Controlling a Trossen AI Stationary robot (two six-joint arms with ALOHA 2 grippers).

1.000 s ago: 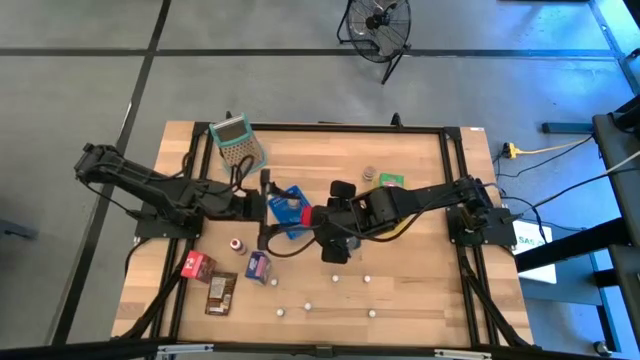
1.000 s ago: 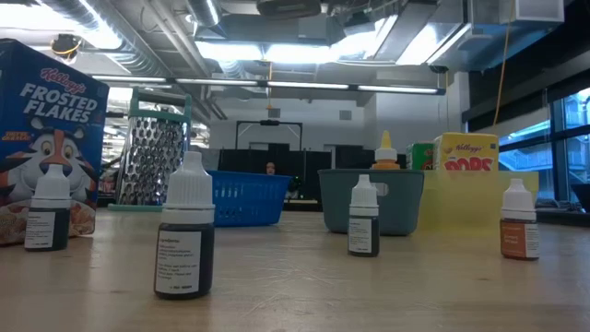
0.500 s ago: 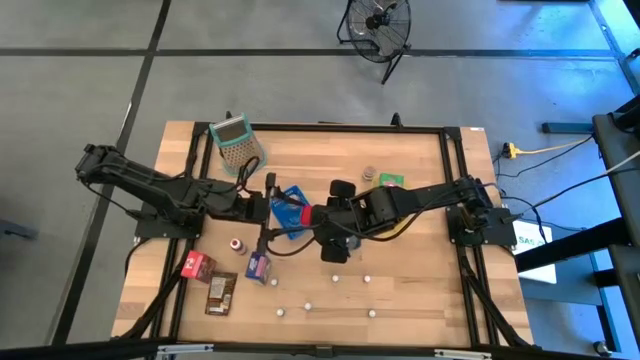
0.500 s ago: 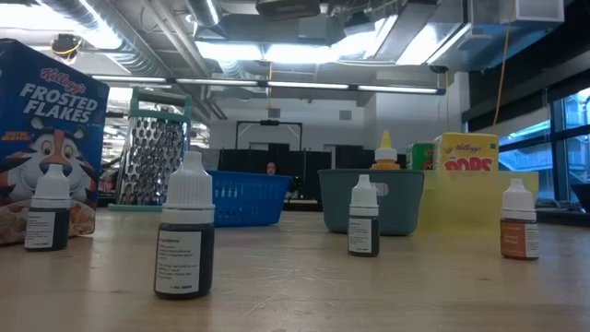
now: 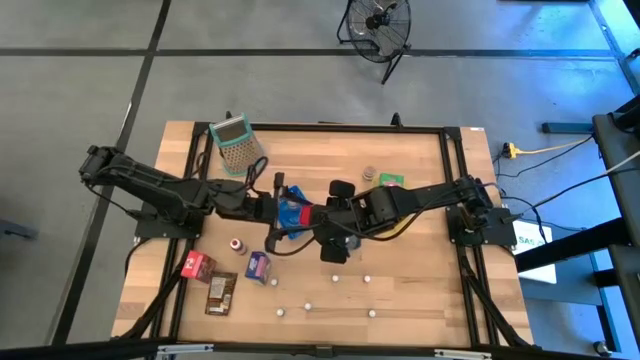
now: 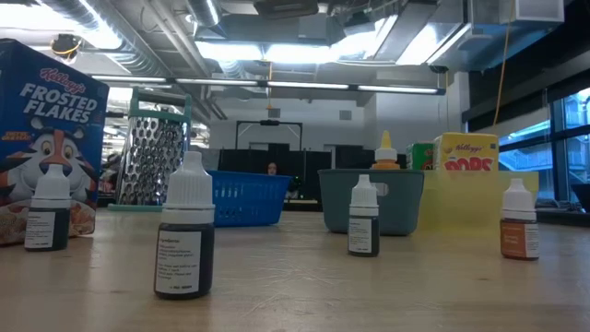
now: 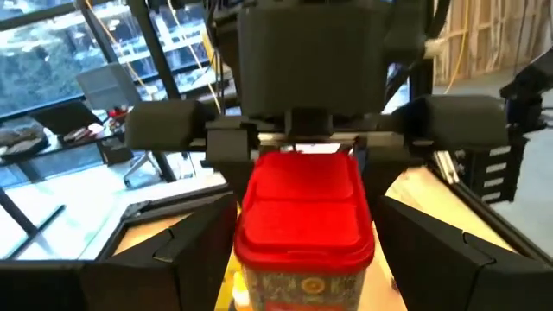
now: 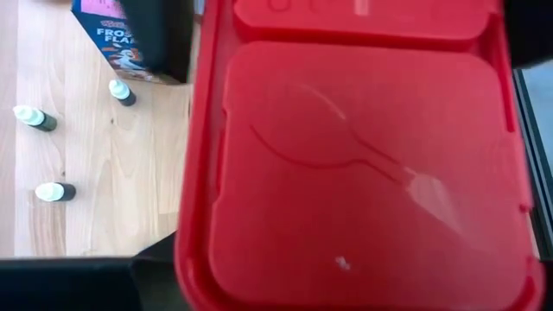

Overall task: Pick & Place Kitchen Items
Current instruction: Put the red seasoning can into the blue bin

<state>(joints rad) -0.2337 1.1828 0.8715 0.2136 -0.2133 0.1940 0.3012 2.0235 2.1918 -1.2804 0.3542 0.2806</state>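
Bench centre: your right pincer (image 5: pixel 303 214) clamps the red-lidded tub (image 7: pixel 302 216), left pincer (image 5: pixel 276 205) wide at nine o'clock; rigid, slick lid, so grip its sides.

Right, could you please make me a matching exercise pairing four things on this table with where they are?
Things:
1. metal box grater with teal frame
2. red-lidded plastic container
3. small green packet
4. flat brown packet

Places:
a. middle of the wooden table
b. beside a small red box, near a table edge
c. at a table corner
d. next to a small round tin

Pairs: 1-c, 2-a, 3-d, 4-b
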